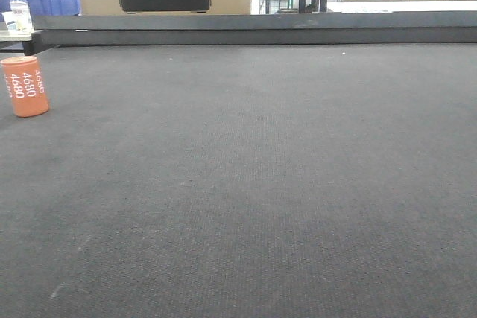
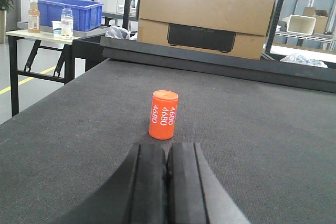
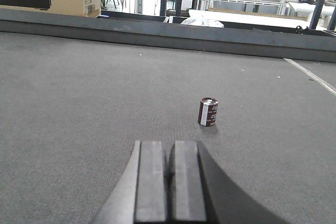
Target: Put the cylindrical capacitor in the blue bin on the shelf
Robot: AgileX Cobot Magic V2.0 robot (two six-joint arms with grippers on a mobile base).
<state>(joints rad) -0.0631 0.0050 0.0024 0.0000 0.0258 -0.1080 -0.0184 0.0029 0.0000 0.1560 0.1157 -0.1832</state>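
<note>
Orange can [image 2: 163,115]: found upright on the dark tabletop [image 2: 252,145], at the left edge in the front view, directly ahead of the left claw [image 2: 167,179]. Left claw and right claw [image 3: 169,182]: both clenched, nothing held. Hazards: the orange can is likely to be toppled and rolled if approached unopened. The small dark can [image 3: 208,112] could be taken by mistake.
</note>
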